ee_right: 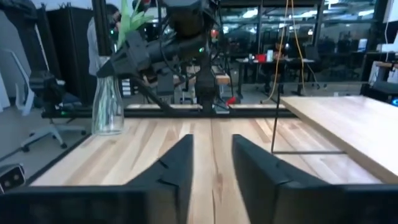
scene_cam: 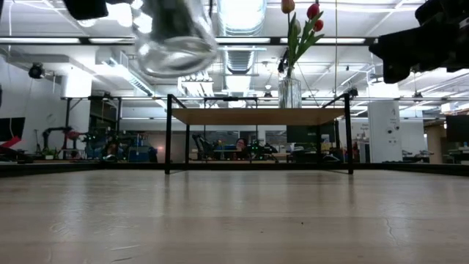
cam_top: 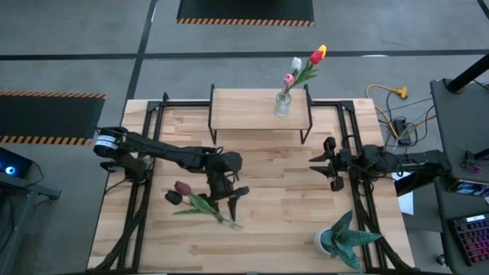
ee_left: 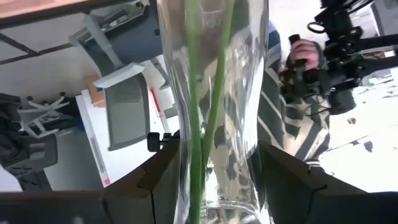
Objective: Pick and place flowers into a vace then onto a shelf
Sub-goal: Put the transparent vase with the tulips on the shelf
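Plank tabletop (cam_top: 267, 229) fills your high view, and the shelf (cam_top: 244, 99) stands at its far edge, midway across. Your left arm reaches in over the middle of the table. Your right arm waits at the right side, level with the shelf's near legs.

Near the right front corner sits a spiky potted plant (cam_top: 344, 241), well apart from both arms.

Your left gripper (cam_top: 223, 200) is clamped on a clear vase (ee_left: 217, 93). The left wrist view shows the glass pinched between both dark fingers (ee_left: 155, 180), with green stems running down inside it. In the low view that vase hangs clear of the tabletop. Its maroon tulips (cam_top: 179, 191) lean out toward the left side of the table.

Your right gripper (cam_top: 319, 162) holds nothing. Its fingers (ee_right: 180, 168) stand apart with bare wood showing between them.

On the shelf, toward its right end, stands the second vase (cam_top: 283, 105). Its tulips (cam_top: 306, 65), white, pink, red and yellow, lean out beyond the shelf's far right corner.

Beyond the table, your left wrist view catches a person's striped sleeve (ee_left: 292, 124).
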